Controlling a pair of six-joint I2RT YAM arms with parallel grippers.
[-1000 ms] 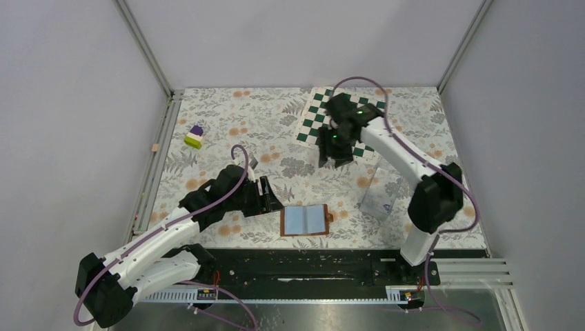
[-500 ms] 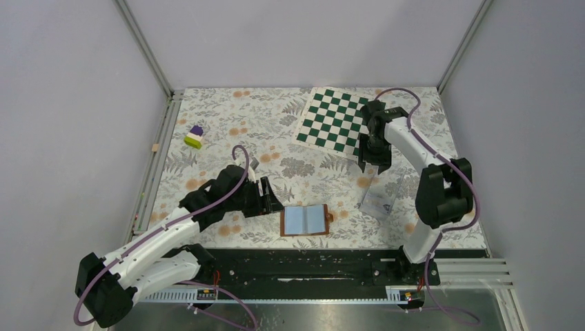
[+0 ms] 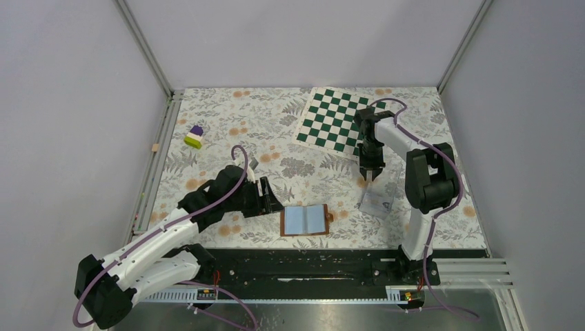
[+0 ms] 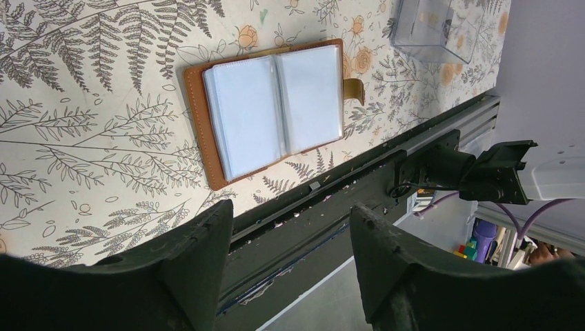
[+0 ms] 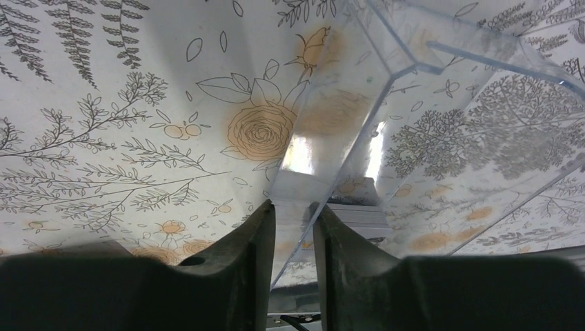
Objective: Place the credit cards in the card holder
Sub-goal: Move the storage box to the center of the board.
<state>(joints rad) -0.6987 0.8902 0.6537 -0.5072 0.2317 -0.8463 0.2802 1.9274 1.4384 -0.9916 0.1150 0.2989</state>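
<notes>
The floral surface (image 3: 227, 124) carries everything. A green-and-white checkered mat (image 3: 330, 123) lies flat on it, just beyond the right end effector (image 3: 370, 176).

That end effector points down onto the far rim of a clear case (image 3: 379, 200), which sits beneath it and reaches back toward the arm bases. In the right wrist view, the right end effector (image 5: 293, 207) has its fingers (image 5: 238, 265) drawn close together on either side of one wall of the case (image 5: 414, 48). The wall runs through the narrow gap, but I cannot tell whether the pads press it. Just inside that wall, beside the finger on the view's right, a pale stack of thin edges shows. These are the cards (image 5: 355, 215), lying in the case.

The left end effector (image 3: 270, 200) hangs low over the surface, its fingers wide apart with nothing between them. The holder (image 3: 305, 220) lies just ahead of its fingertips without touching them. It is opened flat with its pale pockets up and its snap tab on the side away from that end effector.

From the left wrist, the left end effector (image 4: 290, 262) frames the holder (image 4: 272, 110), with the case (image 4: 441, 27) further ahead.

A small purple, white and green block (image 3: 194, 136) stands well off to the left end effector's far left.
</notes>
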